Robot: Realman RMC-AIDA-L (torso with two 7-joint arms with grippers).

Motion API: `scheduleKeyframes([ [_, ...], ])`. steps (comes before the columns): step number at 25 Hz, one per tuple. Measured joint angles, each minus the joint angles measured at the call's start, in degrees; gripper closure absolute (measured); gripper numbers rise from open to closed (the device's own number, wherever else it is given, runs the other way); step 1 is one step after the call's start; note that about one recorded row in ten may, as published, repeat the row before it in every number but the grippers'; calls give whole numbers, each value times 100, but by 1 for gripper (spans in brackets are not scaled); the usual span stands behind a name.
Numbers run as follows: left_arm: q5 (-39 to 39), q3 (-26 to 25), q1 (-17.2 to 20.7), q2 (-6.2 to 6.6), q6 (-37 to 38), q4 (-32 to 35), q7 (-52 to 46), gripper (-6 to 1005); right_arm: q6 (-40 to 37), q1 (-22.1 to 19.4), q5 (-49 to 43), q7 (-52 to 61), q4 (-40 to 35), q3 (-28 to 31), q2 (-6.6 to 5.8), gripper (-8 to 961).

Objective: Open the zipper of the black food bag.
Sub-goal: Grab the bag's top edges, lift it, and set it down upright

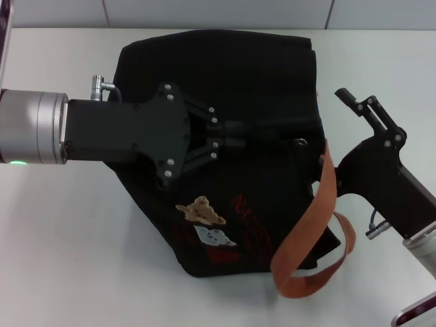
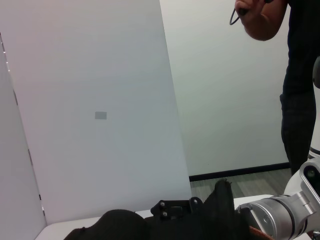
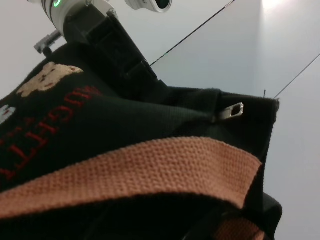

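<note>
The black food bag (image 1: 225, 82) lies on the white table, its bear patches (image 1: 201, 211) and red lettering facing the front. My left gripper (image 1: 262, 135) reaches in from the left over the bag's middle and is shut on a fold of its fabric, which stands up as a black ridge (image 2: 222, 200). The zipper's small silver pull (image 1: 300, 142) (image 3: 230, 111) sits just beyond those fingertips, near the bag's right end. The zipper line itself does not show against the black cloth. My right gripper (image 1: 334, 133) stands open at the bag's right edge, close to the pull.
An orange-brown strap handle (image 1: 320, 225) (image 3: 150, 165) loops off the bag's right front onto the table (image 1: 61, 252). The wall runs along the table's far edge. A person (image 2: 300, 75) stands beyond the table in the left wrist view.
</note>
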Motion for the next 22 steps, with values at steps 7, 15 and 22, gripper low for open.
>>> scheduleKeyframes([
  [7,2,0,13,-6,26,1,-29,892,-38,-28,-20,-304,152,-227,0,174],
  [15,7,0,25,-5,56,1,-46,892,-259,-102,-26,-346,247,-289,0,174],
  [22,11,0,27,-5,85,0,-51,892,-571,-212,-27,-275,224,-291,0,174],
])
